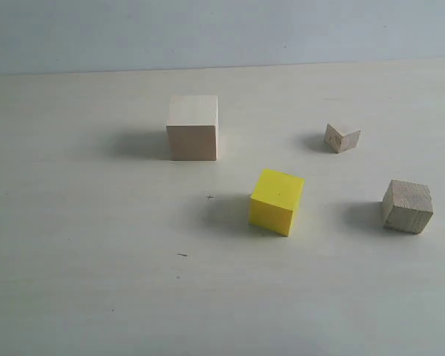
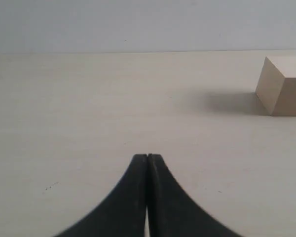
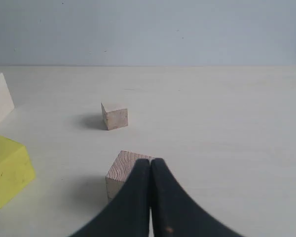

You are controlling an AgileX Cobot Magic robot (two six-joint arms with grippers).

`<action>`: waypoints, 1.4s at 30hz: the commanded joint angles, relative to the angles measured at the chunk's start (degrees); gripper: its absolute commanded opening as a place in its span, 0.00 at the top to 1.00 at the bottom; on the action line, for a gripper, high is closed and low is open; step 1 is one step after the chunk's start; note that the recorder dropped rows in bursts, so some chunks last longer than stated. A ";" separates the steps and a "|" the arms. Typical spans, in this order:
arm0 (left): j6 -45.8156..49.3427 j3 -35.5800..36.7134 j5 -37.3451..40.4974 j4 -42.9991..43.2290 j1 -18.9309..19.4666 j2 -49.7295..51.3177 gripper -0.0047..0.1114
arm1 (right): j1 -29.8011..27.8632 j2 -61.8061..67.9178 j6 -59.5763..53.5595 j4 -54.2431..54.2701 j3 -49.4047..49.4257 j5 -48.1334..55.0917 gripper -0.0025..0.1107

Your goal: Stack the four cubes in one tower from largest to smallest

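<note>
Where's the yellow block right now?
In the exterior view the yellow cube sits alone on the table, just right of the middle, nearer the camera than the large pale cube and left of the medium wooden cube.

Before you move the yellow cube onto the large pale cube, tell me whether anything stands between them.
Nothing visible does. Only bare table lies between the yellow cube and the large pale cube, whose top is free. The small cube and medium cube sit off to the right.
</note>
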 commanded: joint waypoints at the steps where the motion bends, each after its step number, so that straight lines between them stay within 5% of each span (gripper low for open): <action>1: 0.21 0.20 -0.51 0.07 0.07 -0.37 0.96 | -0.19 -0.36 -0.09 -0.12 0.26 -0.13 0.98; 8: 0.35 0.20 -3.27 0.20 0.07 -0.37 0.96 | -0.19 -0.36 -0.09 -0.12 0.26 -0.18 0.98; 20: 0.51 0.20 -24.42 0.20 0.07 -0.37 0.96 | -0.19 -0.36 -0.09 -0.12 0.26 -0.18 0.98; 29: -3.73 0.20 -31.01 0.20 0.07 -0.37 0.96 | -0.19 -0.36 -0.09 -0.12 0.26 -0.18 0.98; 36: -4.96 -5.47 -29.23 0.20 0.07 -0.21 0.96 | -0.19 -0.36 -0.09 -0.12 0.26 -0.18 0.98; 42: -4.96 -20.59 -20.48 0.20 0.07 10.51 0.96 | -0.19 -0.36 -0.09 -0.12 0.26 -0.18 0.98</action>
